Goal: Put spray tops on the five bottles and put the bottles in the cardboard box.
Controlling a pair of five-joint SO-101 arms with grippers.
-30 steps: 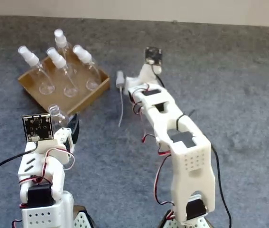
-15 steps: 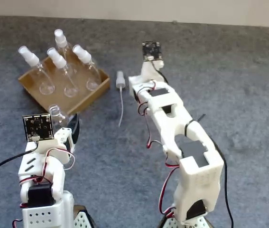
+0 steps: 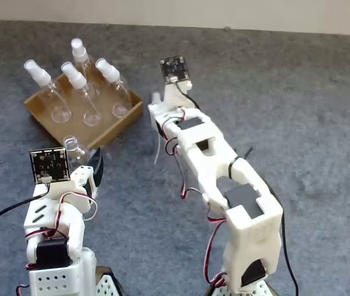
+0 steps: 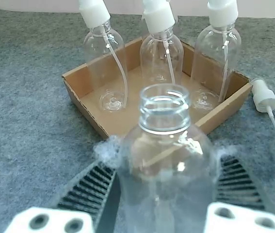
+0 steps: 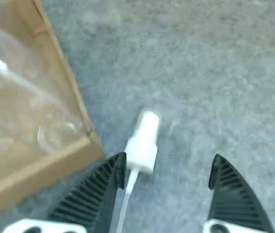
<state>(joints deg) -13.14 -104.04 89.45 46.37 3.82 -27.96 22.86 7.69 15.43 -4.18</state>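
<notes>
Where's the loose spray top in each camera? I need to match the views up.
High view: spray top beside the cardboard box's right corner, partly behind the right arm.
Left wrist view: spray top just past the same box corner, tube trailing away.
Right wrist view: spray top between the right gripper's open fingers, next to the box wall.
Shared landmark: that box corner.
</notes>
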